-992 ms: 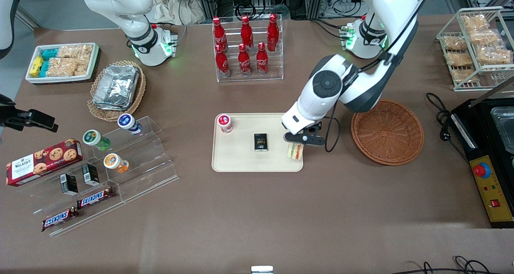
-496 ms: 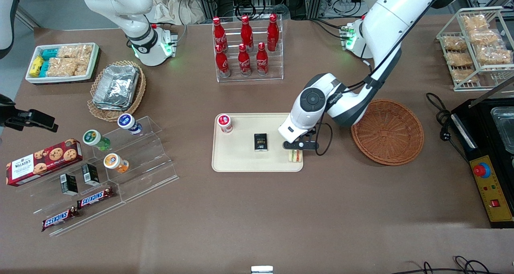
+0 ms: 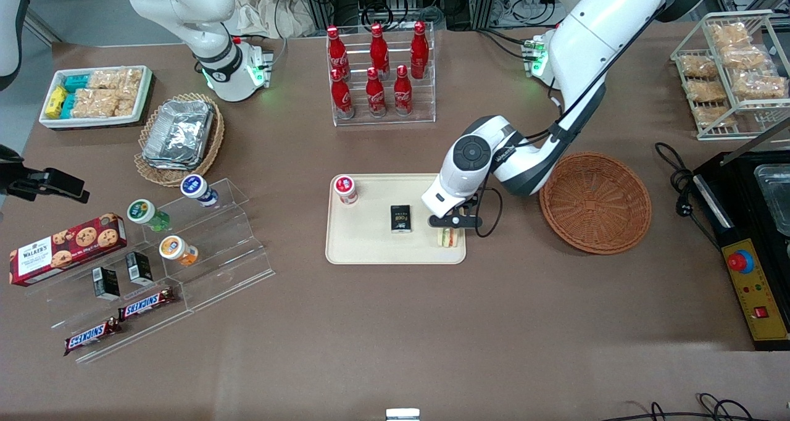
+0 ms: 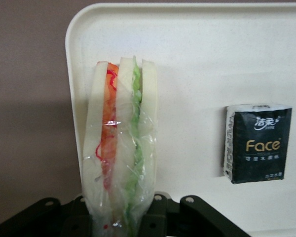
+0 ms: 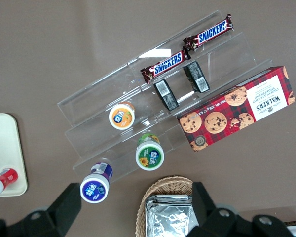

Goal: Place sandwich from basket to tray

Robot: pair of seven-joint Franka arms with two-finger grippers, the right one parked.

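The desk (image 3: pixel 395 322) carries much clutter toward the parked arm's end, but the ground around the tray (image 3: pixel 370 248) lies open. Over the last second the working arm has swung lower and drawn in over the tray, away from the basket (image 3: pixel 595 202), which now sits bare of food. That suggests the carry is nearly done and only the set-down and release remain.

The tray's edge toward the basket matters most: the wrist view shows the sandwich (image 4: pixel 119 148) hanging just inside the rounded corner rim, so a drop here may land it against the low lip. There is open room farther in, between the rim and the black tissue pack (image 4: pixel 256 143); the red-capped bottle (image 3: pixel 345 189) stands well apart near the tray's opposite corner.

The tool (image 3: pixel 450 231) hovers over that corner, its fingers pinching the wrapped sandwich (image 3: pixel 449 237) by one end, layers upright, apparently just above the tray surface; contact cannot be confirmed.
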